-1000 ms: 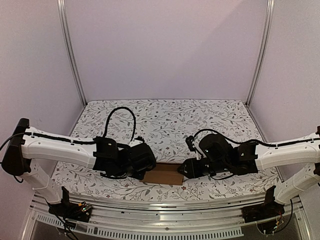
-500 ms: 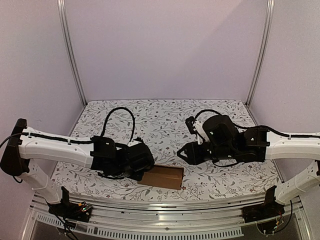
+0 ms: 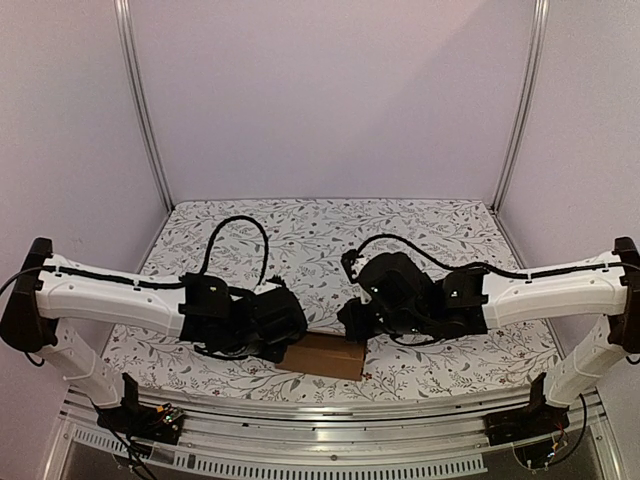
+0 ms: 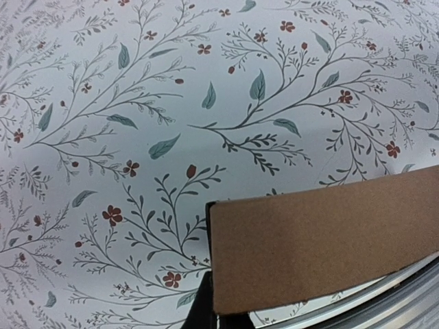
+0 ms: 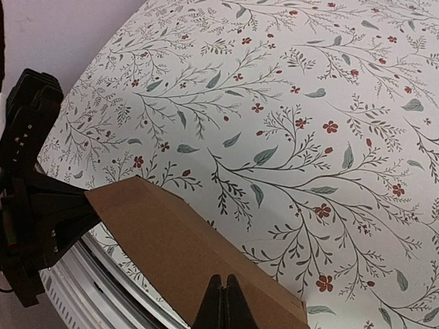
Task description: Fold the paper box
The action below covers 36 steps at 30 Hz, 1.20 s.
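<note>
— How far along is the folding judged to be?

— Well along, it is judged. From above, the paper box (image 3: 322,356) is seen as a small oblong body with a top panel and a lighter near side, so the main walls appear to be raised. No loose flap is seen standing out. The left end is covered by a gripper, so it cannot be told whether the end tabs are tucked. That is taken to be what is left.

— Where is the box placed?

— On the table (image 3: 330,240), close to its near edge and about midway along it, with the long side laid along that edge.

— And how is it set relative to the grippers?

— It is bracketed between them. The left gripper (image 3: 290,338) is found at the box's left end. In its wrist view the brown panel is laid over the fingertips, and only parts of both dark fingers are shown below and beside the panel's corner. The jaws are closed, but whether a layer of card is pinched cannot be told.

— The right one?

— The right gripper (image 5: 223,299) is closed too, its fingers pressed tip to tip with nothing between them. It is poised over the top panel toward the right end, at or just above the card. Contact cannot be confirmed.
</note>
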Available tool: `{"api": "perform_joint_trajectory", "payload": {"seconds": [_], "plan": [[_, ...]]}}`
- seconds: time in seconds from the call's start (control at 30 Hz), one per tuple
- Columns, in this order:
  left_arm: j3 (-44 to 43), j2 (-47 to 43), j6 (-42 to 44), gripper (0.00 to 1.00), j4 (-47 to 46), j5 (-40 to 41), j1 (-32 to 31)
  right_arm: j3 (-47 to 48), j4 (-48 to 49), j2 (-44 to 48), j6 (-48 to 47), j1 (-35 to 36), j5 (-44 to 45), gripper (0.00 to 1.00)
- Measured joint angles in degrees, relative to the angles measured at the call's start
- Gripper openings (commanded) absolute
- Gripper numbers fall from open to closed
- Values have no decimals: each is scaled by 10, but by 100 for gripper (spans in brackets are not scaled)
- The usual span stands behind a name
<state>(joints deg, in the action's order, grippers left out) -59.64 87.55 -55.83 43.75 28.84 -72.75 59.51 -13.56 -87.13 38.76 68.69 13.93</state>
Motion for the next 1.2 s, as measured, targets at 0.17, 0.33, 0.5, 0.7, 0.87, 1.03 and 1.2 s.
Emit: {"api": "perform_joint_trajectory", "payload": {"seconds": [0.17,0.33,0.5,0.7,0.87,1.03,1.2], "plan": [[11,-13,0,0,-6,-11,0,24,17,-52,21,42,85,0],[24,-22,-2,0,-24,-17,-1,31,39,-80,44,63,151,0],[35,-29,-4,0,-40,-21,-1,31,63,-108,62,75,197,0],[43,-35,-10,9,-54,-30,-1,42,77,-134,77,94,235,0],[57,-47,-16,27,-68,-44,-2,47,85,-156,89,110,264,0],[91,-89,-20,37,-74,-71,-5,47,90,-175,103,117,283,0],[125,-147,-20,40,-73,-110,-7,51,96,-187,108,118,301,0]]}}
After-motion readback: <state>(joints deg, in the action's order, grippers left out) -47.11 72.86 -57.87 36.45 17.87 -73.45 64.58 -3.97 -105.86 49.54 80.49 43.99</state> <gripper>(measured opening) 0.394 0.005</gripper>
